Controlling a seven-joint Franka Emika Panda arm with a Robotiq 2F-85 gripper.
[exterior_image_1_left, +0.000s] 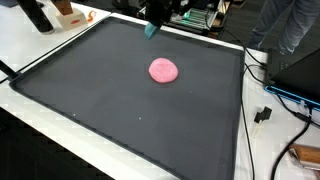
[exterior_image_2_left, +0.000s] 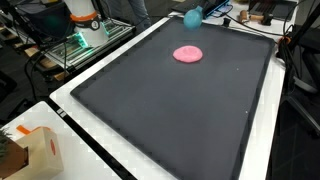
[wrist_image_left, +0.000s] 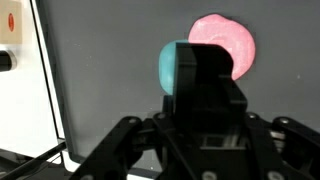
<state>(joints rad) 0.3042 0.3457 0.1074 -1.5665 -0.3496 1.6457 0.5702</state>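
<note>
Teal and rounded, the lump (wrist_image_left: 172, 64) sits clasped in the gripper (wrist_image_left: 196, 78), and the wrist view shows a dark finger (wrist_image_left: 208, 72) pressed against its side. Only that view shows the grip up close. It also puts the pink disc (wrist_image_left: 226, 42) just past the lump, with its lower edge hidden behind the finger.

In both exterior views the two things are plainly apart. The lump (exterior_image_1_left: 151, 31) hangs under the gripper at the far edge of the black mat (exterior_image_1_left: 90, 100), and the pink disc (exterior_image_1_left: 163, 70) lies flat nearer the mat's middle. No view shows whether the lump touches the mat.

The black mat covers most of a white table (exterior_image_1_left: 40, 125), leaving pale strips along its sides. In an exterior view, cables (exterior_image_1_left: 264, 112) trail over the strip beside the mat. Another exterior view shows equipment lit green (exterior_image_2_left: 75, 45) standing past the table's edge.

That same exterior view also shows a cardboard box (exterior_image_2_left: 35, 150) on the near corner of the table, well apart from the gripper. What is inside the box cannot be seen.
</note>
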